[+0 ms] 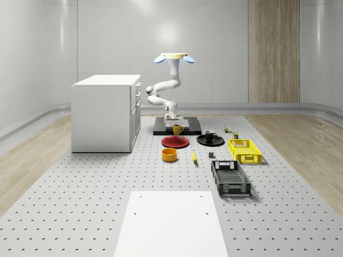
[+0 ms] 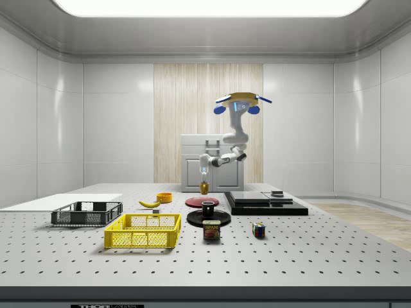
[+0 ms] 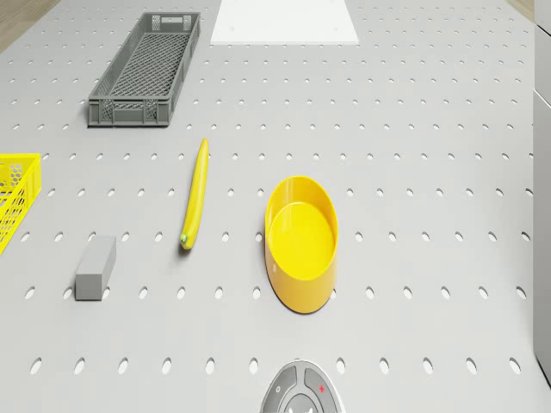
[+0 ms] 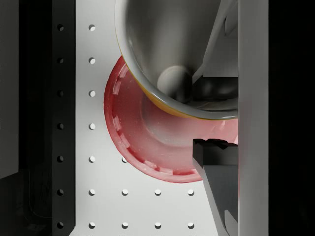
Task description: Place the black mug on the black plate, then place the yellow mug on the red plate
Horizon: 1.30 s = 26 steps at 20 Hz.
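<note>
The yellow mug (image 1: 177,129) (image 2: 204,187) (image 4: 167,54) hangs a little above the red plate (image 1: 175,142) (image 2: 201,201) (image 4: 142,142), over the plate's far part. My gripper (image 1: 174,125) (image 2: 204,181) (image 4: 212,118) is open around the mug's wall, one finger inside the rim and one outside. The black mug (image 1: 209,135) (image 2: 208,209) stands upright on the black plate (image 1: 217,142) (image 2: 221,219), beside the red plate. The drone (image 1: 174,57) (image 2: 241,102) hovers high over the black platform, with the arm bent down toward the red plate.
A yellow bowl (image 1: 170,155) (image 3: 301,241), banana (image 1: 194,156) (image 3: 195,194) and grey block (image 3: 95,267) lie in front of the plates. Yellow basket (image 1: 244,150), grey basket (image 1: 230,178), spam can (image 2: 212,230), cube (image 2: 258,230). White cabinet (image 1: 106,112) stands at the whole-scene view's left, black platform (image 1: 190,126) behind.
</note>
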### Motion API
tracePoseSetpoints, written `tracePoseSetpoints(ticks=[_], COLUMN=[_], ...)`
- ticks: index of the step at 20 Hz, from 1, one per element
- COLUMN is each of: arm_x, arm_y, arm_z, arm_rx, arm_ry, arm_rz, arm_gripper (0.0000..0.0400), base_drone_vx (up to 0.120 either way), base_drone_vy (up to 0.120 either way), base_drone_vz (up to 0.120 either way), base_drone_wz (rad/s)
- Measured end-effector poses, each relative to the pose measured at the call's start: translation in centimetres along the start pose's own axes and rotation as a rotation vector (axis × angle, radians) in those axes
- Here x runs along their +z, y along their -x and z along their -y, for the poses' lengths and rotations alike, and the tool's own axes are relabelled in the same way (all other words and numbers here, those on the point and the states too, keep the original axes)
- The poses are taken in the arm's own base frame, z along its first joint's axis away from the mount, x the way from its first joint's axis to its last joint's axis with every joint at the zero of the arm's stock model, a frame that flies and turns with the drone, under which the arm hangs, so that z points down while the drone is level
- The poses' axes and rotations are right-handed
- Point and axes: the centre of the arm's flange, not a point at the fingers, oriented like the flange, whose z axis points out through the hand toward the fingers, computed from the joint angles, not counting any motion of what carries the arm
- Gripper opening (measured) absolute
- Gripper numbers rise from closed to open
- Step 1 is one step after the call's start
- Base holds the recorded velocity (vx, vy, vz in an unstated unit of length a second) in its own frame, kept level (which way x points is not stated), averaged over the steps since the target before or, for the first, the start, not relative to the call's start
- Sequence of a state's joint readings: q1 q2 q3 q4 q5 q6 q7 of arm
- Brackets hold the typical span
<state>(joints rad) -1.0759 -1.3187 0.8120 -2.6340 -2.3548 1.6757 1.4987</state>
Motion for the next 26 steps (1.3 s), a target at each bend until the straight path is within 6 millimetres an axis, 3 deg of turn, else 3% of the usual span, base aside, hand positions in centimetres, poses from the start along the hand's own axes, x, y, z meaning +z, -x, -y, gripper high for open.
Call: tracePoseSetpoints(ticks=[14, 15, 17, 19, 22, 26], arm_x=[4.9, 5.2, 5.6, 5.6, 4.9, 3.4], arm_y=[-1.2, -1.2, -1.2, -1.3, -1.3, -1.3], arm_z=[-1.2, -1.2, -1.2, -1.3, -1.3, -1.3], arm_rx=[0.000, 0.000, 0.000, 0.000, 0.000, 0.000], arm_ry=[0.000, 0.000, 0.000, 0.000, 0.000, 0.000], arm_rz=[0.000, 0.000, 0.000, 0.000, 0.000, 0.000], arm_gripper=[0.0110, 0.0133, 0.0238, 0.0302, 0.0354, 0.0383], base_drone_vx=[0.000, 0.000, 0.000, 0.000, 0.000, 0.000], base_drone_vy=[0.000, 0.000, 0.000, 0.000, 0.000, 0.000], base_drone_vz=[0.000, 0.000, 0.000, 0.000, 0.000, 0.000], base_drone_wz=[0.000, 0.000, 0.000, 0.000, 0.000, 0.000])
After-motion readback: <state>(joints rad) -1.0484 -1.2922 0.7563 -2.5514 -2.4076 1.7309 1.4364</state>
